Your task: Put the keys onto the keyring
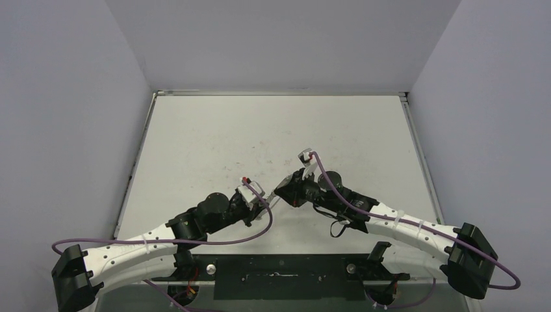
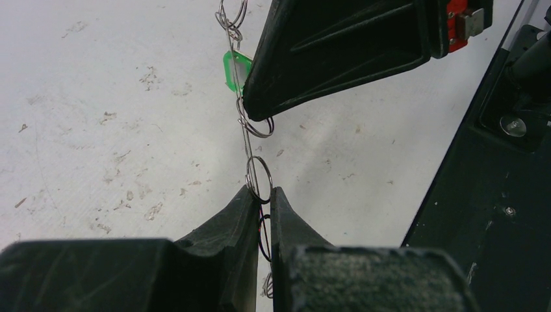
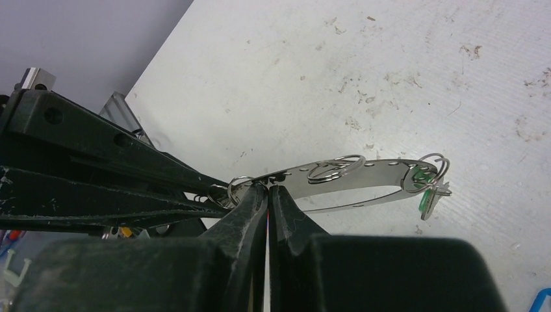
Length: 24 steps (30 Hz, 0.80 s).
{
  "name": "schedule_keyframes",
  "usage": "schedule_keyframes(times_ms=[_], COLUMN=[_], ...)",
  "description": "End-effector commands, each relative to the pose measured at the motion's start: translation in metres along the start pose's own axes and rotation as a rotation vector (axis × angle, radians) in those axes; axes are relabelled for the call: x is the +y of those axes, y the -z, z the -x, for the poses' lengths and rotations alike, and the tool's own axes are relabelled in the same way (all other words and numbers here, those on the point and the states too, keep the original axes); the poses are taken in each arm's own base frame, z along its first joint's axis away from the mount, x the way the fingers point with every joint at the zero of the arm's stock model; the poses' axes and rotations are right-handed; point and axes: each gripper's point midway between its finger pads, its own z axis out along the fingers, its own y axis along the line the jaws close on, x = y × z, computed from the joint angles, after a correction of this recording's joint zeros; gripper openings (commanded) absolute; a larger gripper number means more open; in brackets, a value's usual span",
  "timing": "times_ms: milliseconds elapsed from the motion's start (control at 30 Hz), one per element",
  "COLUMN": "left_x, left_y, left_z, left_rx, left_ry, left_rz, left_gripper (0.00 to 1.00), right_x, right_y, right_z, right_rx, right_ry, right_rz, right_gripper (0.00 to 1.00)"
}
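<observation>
Left pincer (image 2: 260, 195) and right pincer (image 3: 268, 192) both clamped on keyring (image 3: 380, 168), held between them above table (image 1: 260, 130) | green key (image 2: 235, 70) hangs on it | blue key, most likely, partly seen; I reckon half left

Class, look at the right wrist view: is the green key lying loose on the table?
No, the green key hangs from a small loop on the keyring.
</observation>
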Motion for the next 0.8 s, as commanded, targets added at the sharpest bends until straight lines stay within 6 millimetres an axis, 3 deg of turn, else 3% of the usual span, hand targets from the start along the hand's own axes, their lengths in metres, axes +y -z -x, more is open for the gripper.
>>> schedule_keyframes(times_ms=[0, 233, 433, 533, 667, 767], left_x=[-0.003, 0.013, 0.015, 0.014, 0.01, 0.004], left_y=[0.001, 0.0, -0.003, -0.003, -0.003, -0.001], left_z=[0.045, 0.035, 0.027, 0.023, 0.023, 0.028], left_rx=[-0.127, -0.134, -0.115, -0.101, -0.09, -0.091], left_ry=[0.016, -0.013, -0.04, -0.056, -0.057, -0.023], left_rz=[-0.005, 0.078, 0.082, 0.074, 0.054, 0.025], left_gripper=[0.0, 0.0, 0.0, 0.11, 0.42, 0.54], right_x=[0.002, 0.001, 0.002, 0.005, 0.012, 0.008], right_y=[0.0, -0.001, -0.003, -0.001, 0.001, 0.002], right_z=[0.02, 0.019, 0.018, 0.025, 0.032, 0.03], right_rx=[-0.092, -0.139, -0.164, -0.189, -0.201, -0.191], right_ry=[-0.095, -0.344, -0.422, -0.453, -0.455, -0.415], right_rz=[-0.028, -0.039, -0.014, -0.005, 0.02, 0.0], right_gripper=[0.0, 0.0, 0.0, 0.0, 0.0, 0.0])
